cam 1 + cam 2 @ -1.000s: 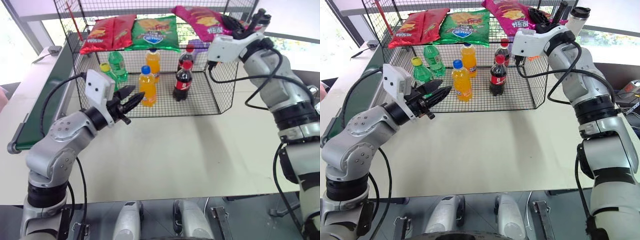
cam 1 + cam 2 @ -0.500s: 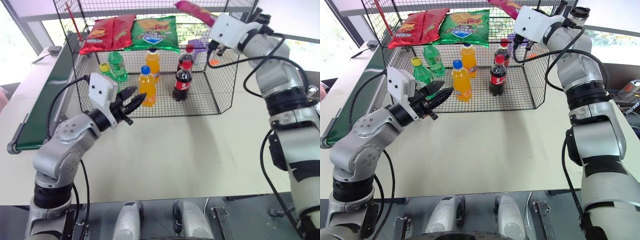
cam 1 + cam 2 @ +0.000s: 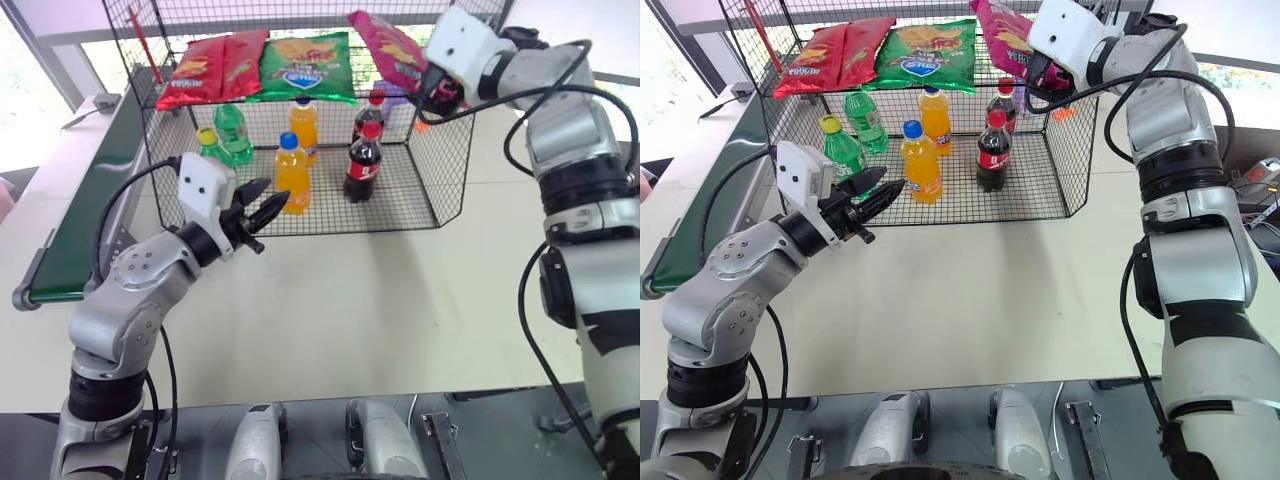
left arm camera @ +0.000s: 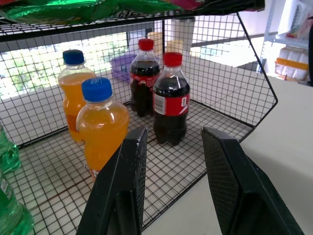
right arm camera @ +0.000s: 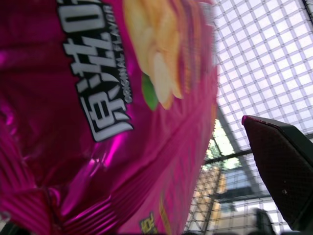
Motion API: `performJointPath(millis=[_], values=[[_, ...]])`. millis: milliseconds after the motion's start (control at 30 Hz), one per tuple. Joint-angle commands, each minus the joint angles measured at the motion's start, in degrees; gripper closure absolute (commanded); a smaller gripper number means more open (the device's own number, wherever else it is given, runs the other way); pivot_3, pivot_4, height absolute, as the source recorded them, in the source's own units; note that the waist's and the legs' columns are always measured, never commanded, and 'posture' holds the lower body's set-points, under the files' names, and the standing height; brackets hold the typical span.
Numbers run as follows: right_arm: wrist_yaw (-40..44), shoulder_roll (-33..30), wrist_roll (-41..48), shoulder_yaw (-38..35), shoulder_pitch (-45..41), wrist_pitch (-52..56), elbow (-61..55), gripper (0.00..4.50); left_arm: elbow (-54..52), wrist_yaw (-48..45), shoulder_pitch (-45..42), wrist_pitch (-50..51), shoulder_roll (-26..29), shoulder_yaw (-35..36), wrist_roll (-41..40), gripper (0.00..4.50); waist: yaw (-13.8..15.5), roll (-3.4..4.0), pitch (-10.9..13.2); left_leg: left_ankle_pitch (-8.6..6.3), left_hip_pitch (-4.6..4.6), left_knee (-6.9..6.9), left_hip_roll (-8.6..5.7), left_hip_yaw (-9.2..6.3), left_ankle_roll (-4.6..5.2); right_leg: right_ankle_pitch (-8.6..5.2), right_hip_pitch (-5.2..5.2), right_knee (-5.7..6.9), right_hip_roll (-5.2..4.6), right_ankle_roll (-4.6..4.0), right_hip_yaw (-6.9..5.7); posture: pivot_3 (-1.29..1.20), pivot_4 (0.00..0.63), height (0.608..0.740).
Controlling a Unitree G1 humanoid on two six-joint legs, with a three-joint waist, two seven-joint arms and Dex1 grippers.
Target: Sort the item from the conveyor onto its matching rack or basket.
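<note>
**Pink bag going onto the top tier**

From the head views, the right gripper [image 3: 437,88] is reaching up at the rack's [image 3: 440,200] upper right corner, and the pink chip bag [image 3: 385,42] is lying tilted on the top mesh just beyond its fingertips, beside the green chip bag [image 3: 305,65]. A second ago that gripper was clamped on the bag; now its fingers are standing wide apart and holding nothing. The wrist has also been rolling over.

In the right wrist view, the bag is sitting right against one side, with one black finger [image 5: 283,171] apart from it.

In the left wrist view, the left gripper [image 4: 171,181] is hovering part-open and empty, the cola bottles [image 4: 170,100] ahead between its fingers.

To finish cleanly, I'd say the right arm should be backing straight out without snagging the foil.
</note>
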Motion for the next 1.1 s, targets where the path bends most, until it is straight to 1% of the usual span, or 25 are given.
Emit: performJointPath(millis=[33, 167, 333, 467, 567, 667, 767, 867, 933, 1100], values=[[4.31, -1.09, 2.74, -1.89, -2.56, 0.32, -0.24, 0.06, -1.23, -0.17, -0.15, -1.67, -0.24, 0.23, 0.83, 2.7, -0.01, 0.0, 0.0, 0.0, 0.0, 0.0, 0.0, 0.0, 0.0, 0.0, 0.0, 0.0, 0.0, 0.0, 0.0, 0.0, 0.15, 0.74], [6.28, -0.52, 4.68, -2.68, -3.29, 0.68, 0.06, 0.06, -1.22, -0.12, 0.22, -1.84, -0.3, 0.3, 1.43, 2.7, -0.02, 0.0, 0.0, 0.0, 0.0, -0.01, 0.0, 0.0, 0.0, 0.0, 0.0, 0.0, 0.0, 0.0, 0.0, 0.0, 0.15, 0.74], [3.52, 1.88, 6.55, -4.53, -4.87, 0.31, 3.84, 0.06, -0.71, -0.18, 0.44, -2.47, -0.4, -0.17, 2.15, 2.7, -0.13, 0.0, 0.0, 0.0, 0.02, -0.01, 0.0, 0.01, 0.0, 0.0, 0.0, 0.01, 0.0, 0.0, 0.0, 0.0, 0.15, 0.74], [3.82, 4.01, 8.81, -6.31, -5.73, 1.17, 7.27, 0.06, -0.29, -0.47, 0.5, -2.83, -0.55, -0.94, 3.27, 2.7, -0.06, 0.0, 0.0, 0.0, 0.02, -0.02, 0.0, 0.02, 0.0, 0.0, 0.0, 0.01, 0.0, 0.0, 0.01, 0.0, 0.15, 0.74], [6.35, 5.49, 11.33, -7.64, -5.55, 2.49, 7.86, 0.06, -0.19, -0.51, 0.58, -2.92, -0.82, -1.05, 3.66, 2.7, -0.03, 0.0, 0.0, 0.0, 0.02, -0.02, 0.0, 0.04, 0.0, 0.0, 0.0, 0.0, 0.0, 0.0, 0.03, 0.0, 0.15, 0.74], [9.99, 6.01, 13.66, -8.39, -4.65, 4.14, 5.79, 0.06, -0.3, -0.62, 0.73, -2.87, -0.96, -1.0, 3.88, 2.7, 0.06, 0.0, 0.0, 0.0, 0.02, -0.02, 0.0, 0.04, 0.01, 0.0, 0.0, 0.01, 0.0, 0.0, 0.03, 0.0, 0.15, 0.74], [12.62, 5.6, 14.25, -7.65, -2.72, 4.29, 3.14, 0.06, -0.29, -0.63, 0.88, -2.87, -0.97, -0.86, 4.1, 2.7, 0.05, 0.01, 0.0, -0.01, 0.01, -0.02, 0.0, 0.04, 0.01, 0.0, 0.0, 0.0, 0.0, 0.0, 0.03, 0.0, 0.15, 0.74], [11.45, 5.53, 14.24, -7.96, -2.04, 4.57, 2.58, 0.06, -0.11, -0.71, 0.79, -2.93, -1.1, -0.83, 4.35, 2.7, 0.03, 0.01, 0.0, -0.01, 0.02, 0.0, 0.0, 0.03, 0.02, 0.0, 0.0, 0.01, 0.0, 0.0, 0.02, 0.0, 0.15, 0.74], [8.19, 5.28, 12.83, -7.85, -2.41, 3.63, 4.07, 0.06, 0.28, -0.76, 0.61, -3.18, -1.09, -1.04, 4.84, 2.7, 0.01, 0.01, 0.01, -0.01, 0.02, 0.0, 0.0, 0.04, 0.02, 0.0, 0.0, 0.01, 0.0, 0.0, 0.03, 0.0, 0.15, 0.74], [5.13, 4.27, 10.11, -6.31, -2.54, 0.84, 6.51, 0.06, 0.98, -0.94, 0.11, -3.69, -1.48, -1.41, 5.69, 2.7, 0.0, 0.01, 0.01, -0.01, 0.01, -0.01, 0.0, 0.05, 0.02, 0.0, 0.0, 0.0, 0.0, 0.0, 0.03, 0.0, 0.15, 0.74]])
